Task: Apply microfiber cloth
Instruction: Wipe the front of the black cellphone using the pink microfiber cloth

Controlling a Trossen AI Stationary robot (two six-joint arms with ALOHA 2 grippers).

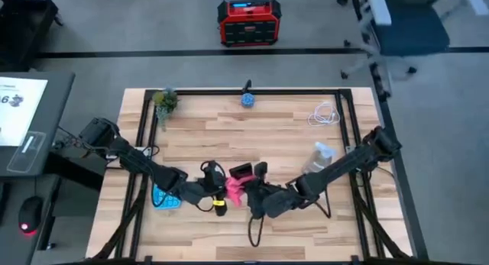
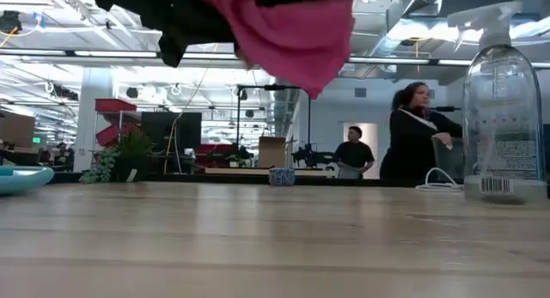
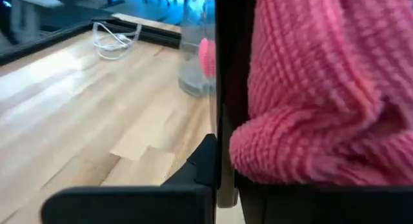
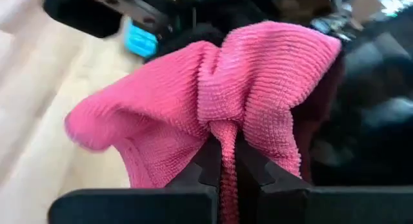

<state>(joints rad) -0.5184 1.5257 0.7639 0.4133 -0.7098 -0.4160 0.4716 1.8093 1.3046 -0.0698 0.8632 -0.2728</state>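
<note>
Right gripper [image 4: 222, 161] fingers pinch a fold of the soft pink-red microfiber cloth [image 4: 213, 101], held above the wooden worktop [image 1: 252, 135]. Left gripper [image 1: 216, 190] fingers grip a thin black phone [image 3: 226, 88] edge-on, touching the cloth. Risk: the narrow pinch slips during wiping, dropping the cloth.

Lit evenly from above by rows of ceiling lights [image 2: 412, 27], bright and slightly blown out in the low view. Soft, short shadows only under the arms on the table [image 1: 260, 135]; bright glare on the wood in the left wrist view. Table surface nearest the low camera smeared out of focus, far room fairly sharp. Cloth [image 2: 292, 32] hung close to that lens, soft at its edges. Spray bottle [image 2: 501, 109] caught pale highlights on its clear plastic. Left wrist view fairly sharp, cloth [image 3: 322, 88] filling the right of the frame, its weave clear, cable [image 3: 116, 37] behind hazy. Right wrist view sharp on the cloth weave [image 4: 251, 88], background dissolved into blur.
</note>
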